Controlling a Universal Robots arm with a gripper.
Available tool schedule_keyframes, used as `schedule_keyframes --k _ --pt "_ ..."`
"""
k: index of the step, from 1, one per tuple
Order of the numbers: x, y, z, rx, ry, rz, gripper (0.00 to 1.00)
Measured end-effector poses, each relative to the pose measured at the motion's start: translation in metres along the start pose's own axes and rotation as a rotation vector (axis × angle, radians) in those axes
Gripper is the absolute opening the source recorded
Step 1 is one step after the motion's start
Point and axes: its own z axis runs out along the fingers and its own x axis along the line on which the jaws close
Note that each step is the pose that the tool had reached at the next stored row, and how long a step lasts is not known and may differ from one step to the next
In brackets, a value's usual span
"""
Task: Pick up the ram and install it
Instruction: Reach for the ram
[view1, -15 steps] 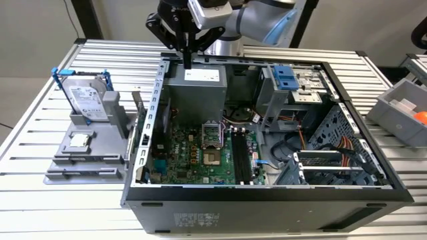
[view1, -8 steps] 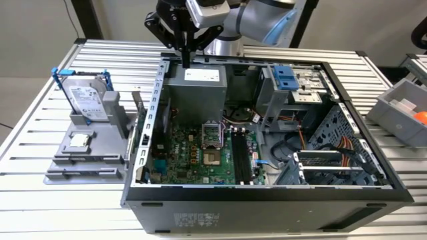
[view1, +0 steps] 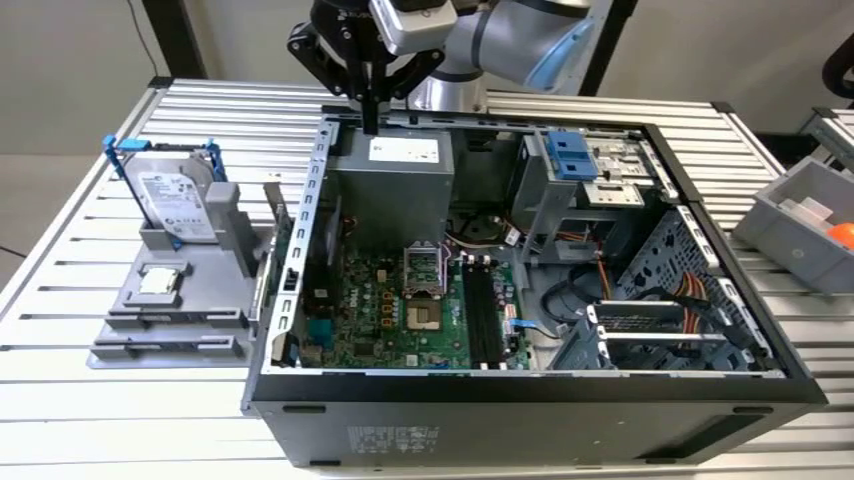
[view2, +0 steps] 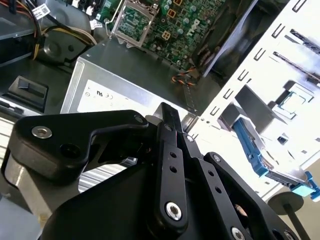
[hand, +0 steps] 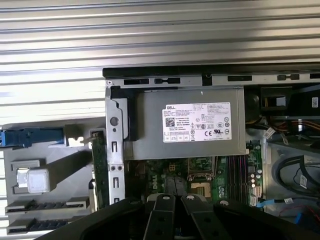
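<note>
Pick not yet begun: gripper (view1: 370, 118), clenched on nothing, hangs over the far edge of the computer case (view1: 534, 400); ram (hand: 100, 165) stands in the grey holder (hand: 75, 167) just outside the case wall, memory slots (view1: 483, 310) unfilled.

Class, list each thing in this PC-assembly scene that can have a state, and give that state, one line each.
gripper: shut, holding nothing, above the power supply
ram: standing on edge in the grey fixture, not yet picked up
hard drive: upright in the fixture
processor chip: lying flat in the fixture
computer case: open, side panel off
memory slots: look empty
</note>
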Motion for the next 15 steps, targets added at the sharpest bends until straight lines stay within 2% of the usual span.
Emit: schedule_keyframes --k 15 --pt "0.0027 0.0047 0.0002 0.0000 0.0000 0.000 0.00"
